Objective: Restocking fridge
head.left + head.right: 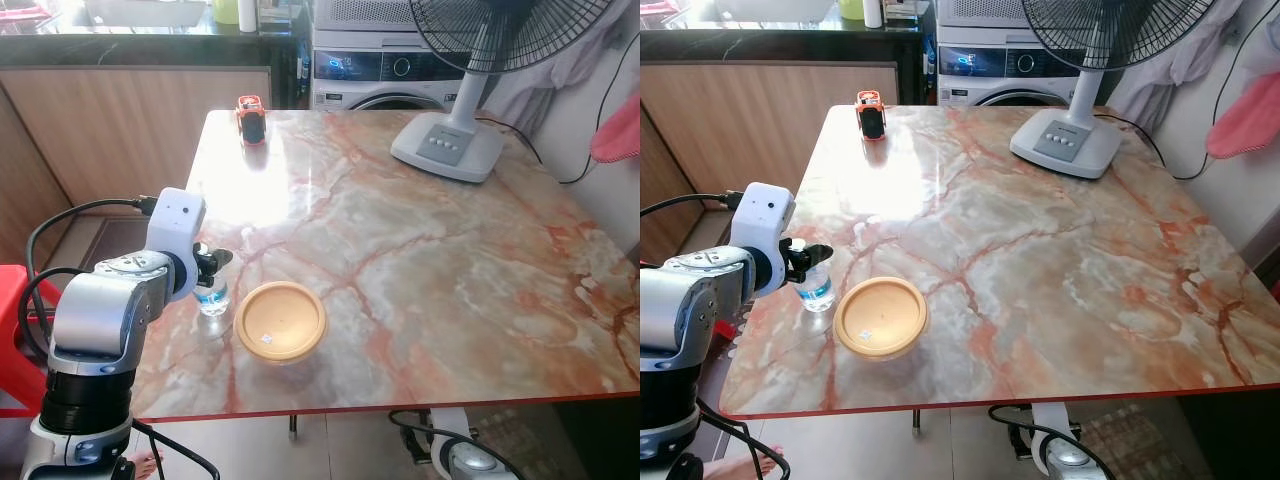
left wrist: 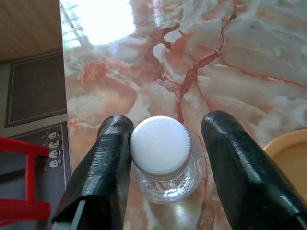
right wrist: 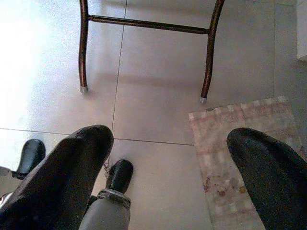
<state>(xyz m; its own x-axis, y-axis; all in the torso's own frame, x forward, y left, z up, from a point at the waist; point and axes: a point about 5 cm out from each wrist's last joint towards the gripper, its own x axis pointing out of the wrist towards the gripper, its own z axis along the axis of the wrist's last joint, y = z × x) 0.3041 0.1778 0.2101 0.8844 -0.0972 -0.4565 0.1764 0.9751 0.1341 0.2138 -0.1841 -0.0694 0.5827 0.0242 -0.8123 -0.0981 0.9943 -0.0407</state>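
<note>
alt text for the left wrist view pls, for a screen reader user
The left gripper straddles a small clear bottle with a white cap; one finger touches the cap, the other stands apart. The bottle stands upright on a marble table, with an orange lid at the frame's edge.

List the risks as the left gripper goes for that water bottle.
The left gripper straddles the water bottle with one finger at the cap and a gap on the other side; closing unevenly could tip it. The bottle stands near the table edge and beside the yellow-lidded container, which it could knock.
</note>
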